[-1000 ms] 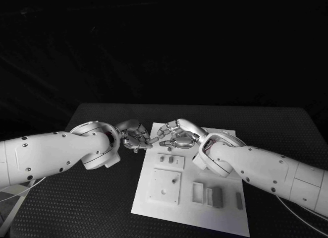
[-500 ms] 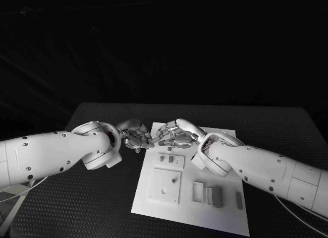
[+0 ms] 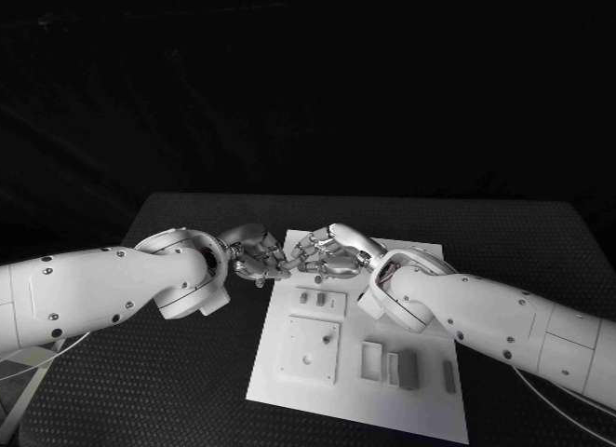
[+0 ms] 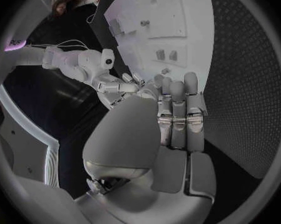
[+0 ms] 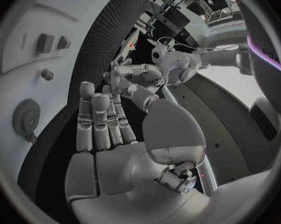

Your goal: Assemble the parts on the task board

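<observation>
At the far end of the task board [image 3: 346,377] we have both hands brought together, fingertips nearly meeting above the board's far edge. Our left hand [image 3: 255,256] has its fingers curled toward the right hand [image 3: 328,253], whose fingers curl back toward it; whether a small part is pinched between them we cannot tell, since the fingers hide the gap in every view. On the board, two small parts [image 3: 313,299] stand in a raised plate just near the hands, a square plate [image 3: 310,348] with a small peg lies behind that toward us, and several upright parts [image 3: 408,369] sit along the near right side. We judge the assembly only partly done: some pieces look seated, and others appear to wait loose.
</observation>
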{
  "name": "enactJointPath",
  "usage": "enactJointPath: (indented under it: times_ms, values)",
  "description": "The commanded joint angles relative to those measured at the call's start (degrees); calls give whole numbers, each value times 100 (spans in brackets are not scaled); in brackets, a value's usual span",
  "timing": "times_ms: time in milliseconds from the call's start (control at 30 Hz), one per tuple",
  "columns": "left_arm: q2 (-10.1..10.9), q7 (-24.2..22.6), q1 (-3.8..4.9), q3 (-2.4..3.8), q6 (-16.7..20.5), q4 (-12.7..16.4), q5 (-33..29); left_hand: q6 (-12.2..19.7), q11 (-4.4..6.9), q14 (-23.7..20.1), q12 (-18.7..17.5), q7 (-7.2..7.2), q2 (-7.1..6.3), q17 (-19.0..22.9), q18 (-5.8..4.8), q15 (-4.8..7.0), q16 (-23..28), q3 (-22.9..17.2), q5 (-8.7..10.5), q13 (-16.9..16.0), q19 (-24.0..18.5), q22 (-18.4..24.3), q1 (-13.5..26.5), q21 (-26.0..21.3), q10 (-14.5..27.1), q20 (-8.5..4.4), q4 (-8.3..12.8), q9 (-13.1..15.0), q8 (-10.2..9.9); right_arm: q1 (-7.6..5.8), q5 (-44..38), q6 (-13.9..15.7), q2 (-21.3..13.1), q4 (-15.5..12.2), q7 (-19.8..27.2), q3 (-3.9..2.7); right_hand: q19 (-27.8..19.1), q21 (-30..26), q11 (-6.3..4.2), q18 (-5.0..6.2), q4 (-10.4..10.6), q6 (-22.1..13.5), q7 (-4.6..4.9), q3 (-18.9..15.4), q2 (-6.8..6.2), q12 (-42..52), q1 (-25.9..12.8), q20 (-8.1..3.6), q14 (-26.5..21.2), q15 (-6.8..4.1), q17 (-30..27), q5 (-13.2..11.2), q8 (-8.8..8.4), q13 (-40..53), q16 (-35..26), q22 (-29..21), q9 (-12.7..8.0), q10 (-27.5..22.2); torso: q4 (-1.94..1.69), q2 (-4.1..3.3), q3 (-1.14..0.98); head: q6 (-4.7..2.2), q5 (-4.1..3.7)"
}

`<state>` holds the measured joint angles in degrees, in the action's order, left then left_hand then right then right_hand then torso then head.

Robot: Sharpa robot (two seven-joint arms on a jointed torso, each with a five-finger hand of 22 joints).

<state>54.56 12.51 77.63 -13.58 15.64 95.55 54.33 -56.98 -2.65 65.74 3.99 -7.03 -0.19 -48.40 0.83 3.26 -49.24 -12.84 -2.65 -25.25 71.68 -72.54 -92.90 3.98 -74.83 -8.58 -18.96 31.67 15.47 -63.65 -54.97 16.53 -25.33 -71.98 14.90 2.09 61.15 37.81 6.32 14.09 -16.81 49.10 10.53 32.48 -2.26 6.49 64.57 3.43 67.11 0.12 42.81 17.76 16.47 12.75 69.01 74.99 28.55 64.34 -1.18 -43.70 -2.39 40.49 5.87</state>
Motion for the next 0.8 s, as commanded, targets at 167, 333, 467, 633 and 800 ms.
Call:
enactJointPath:
  times_ms: [167, 333, 467, 633, 800]
  values:
    - [-15, -99, 11, 3, 12, 23, -70, -85, -4, 19, 23, 39, 58, 2, 82, 9, -21, -359, -17, -8, 18, -7, 23, 30, -55, -15, 323, 113, 107, 57, -54, 10, 62, 25, 16, 0, 56, 44, -43, 91, -2, 96, -30, 144, -18, 69, 72, -53, 49, -70, -17, 12, 62, 38, 43, 111, 1, 176, 2, -1, -2, 16, 3]
    - [-21, -109, 11, 3, 10, 25, -75, -84, -4, 21, 22, 39, 58, 2, 82, 10, -22, -362, -17, -8, 19, -8, 23, 30, -56, -15, 323, 114, 107, 80, -59, 11, 91, 23, 6, 0, 93, 66, -81, 91, -2, 112, -37, 198, -21, 114, 75, -70, 90, -107, -23, 8, 66, 72, 53, 113, -5, 274, 0, -1, -2, 24, 7]
    - [-19, -112, 11, 3, 3, 34, -83, -83, -3, 22, 22, 39, 58, 2, 82, 11, -23, -364, -17, -7, 20, -8, 23, 30, -57, -16, 324, 114, 108, 81, -59, 38, 95, 30, 0, -1, 100, 71, -86, 91, -3, 116, -39, 207, -21, 116, 75, -73, 99, -113, -24, 7, 68, 77, 55, 113, -5, 280, 0, 0, 0, 26, 8]
    - [-20, -108, 11, 3, -17, 34, -94, -83, -3, 24, 21, 38, 58, 2, 81, 11, -23, -367, -16, -7, 21, -8, 25, 29, -57, -16, 324, 115, 108, 83, -59, 46, 98, 23, 10, -1, 106, 74, -88, 91, 0, 121, -40, 216, -19, 113, 69, -76, 106, -114, -26, 7, 69, 81, 56, 112, -6, 279, 2, 1, -1, 30, 11]
    - [-23, -107, 11, 3, -38, 41, -97, -82, -2, 25, 21, 38, 57, 2, 81, 12, -24, -369, -17, -7, 21, -8, 26, 29, -58, -16, 325, 116, 108, 85, -33, 92, 109, 23, 33, -1, 128, 84, -97, 91, 2, 172, -66, 247, 25, 121, 50, -83, 131, -124, -31, 6, 96, 101, 58, 110, 1, 302, 0, 0, -1, 33, 13]
